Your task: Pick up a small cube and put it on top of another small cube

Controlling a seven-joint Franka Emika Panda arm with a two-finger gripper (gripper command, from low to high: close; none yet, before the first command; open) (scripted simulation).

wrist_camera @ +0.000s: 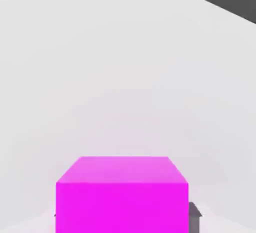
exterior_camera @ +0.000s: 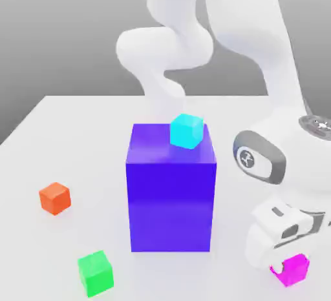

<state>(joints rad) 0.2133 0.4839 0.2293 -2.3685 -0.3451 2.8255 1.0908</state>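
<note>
Magenta cube (wrist_camera: 122, 207) pinched in claw (exterior_camera: 289, 266), low at table (exterior_camera: 39, 248), exterior view's right. Risk imo: lift too shallow, cube clips big blue block (exterior_camera: 171, 206) or knocks cyan cube (exterior_camera: 187, 131) off top.

The big blue block (exterior_camera: 171, 190) looks like smooth, slightly glossy plastic. On its top, the cyan cube (exterior_camera: 187, 131) has an even, plastic-like finish; to the block's left in the exterior view, the orange cube (exterior_camera: 55, 198) looks smooth and matt.
</note>
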